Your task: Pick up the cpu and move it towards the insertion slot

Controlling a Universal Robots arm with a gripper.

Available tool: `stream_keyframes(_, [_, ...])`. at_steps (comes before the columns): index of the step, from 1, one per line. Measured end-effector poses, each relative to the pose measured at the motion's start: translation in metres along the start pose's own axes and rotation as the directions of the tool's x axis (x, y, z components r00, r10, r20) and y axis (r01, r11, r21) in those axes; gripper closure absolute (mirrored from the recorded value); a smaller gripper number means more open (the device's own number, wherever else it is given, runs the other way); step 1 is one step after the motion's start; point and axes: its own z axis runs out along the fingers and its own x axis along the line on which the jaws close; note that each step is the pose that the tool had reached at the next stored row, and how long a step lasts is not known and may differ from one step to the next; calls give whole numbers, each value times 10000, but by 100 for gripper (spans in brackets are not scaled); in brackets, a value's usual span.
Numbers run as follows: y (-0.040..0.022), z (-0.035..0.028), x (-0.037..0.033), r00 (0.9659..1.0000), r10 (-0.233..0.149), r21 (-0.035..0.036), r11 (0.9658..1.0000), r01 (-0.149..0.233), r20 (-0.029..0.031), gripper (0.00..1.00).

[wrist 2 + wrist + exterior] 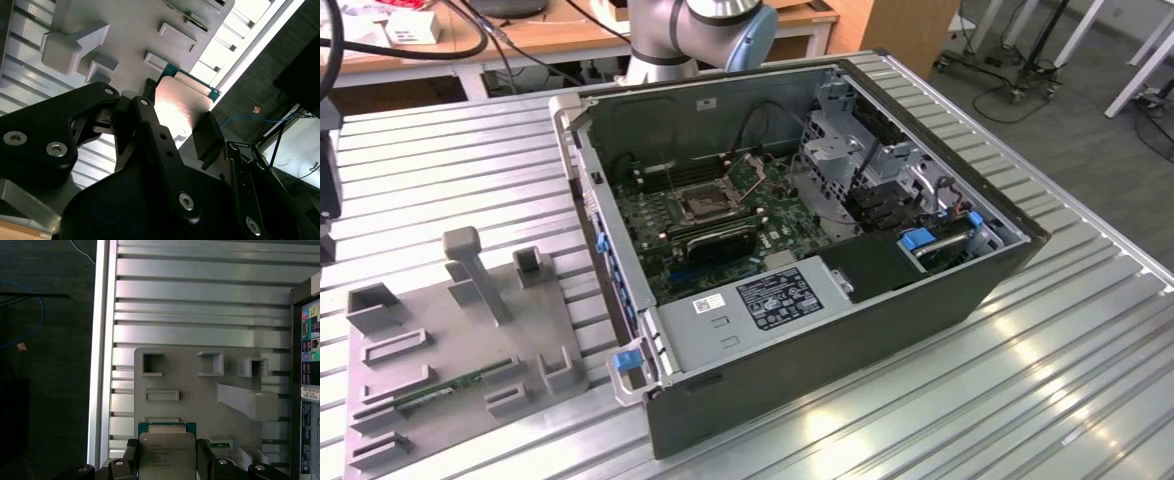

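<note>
Pincer (167, 463) grips the cpu (167, 452) by opposite edges, over the grey tray (200, 405). In the exterior view, one tray pocket holds a green memory stick (447, 391). To the exterior view's right, the open computer case (854, 340) contains the insertion slot (707, 202).

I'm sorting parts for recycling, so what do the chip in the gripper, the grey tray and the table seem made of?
The cpu: silvery metal lid with a dull sheen, on a green board rim. The tray: matte grey plastic by its glare-free look, possibly printed. The table: ribbed bare metal, likely aluminium, streaked with bright reflections.
</note>
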Motion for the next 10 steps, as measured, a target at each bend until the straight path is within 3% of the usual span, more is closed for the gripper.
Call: stream_keyframes(10, [1,-42,0,10000,0,0,10000,0,0,46])
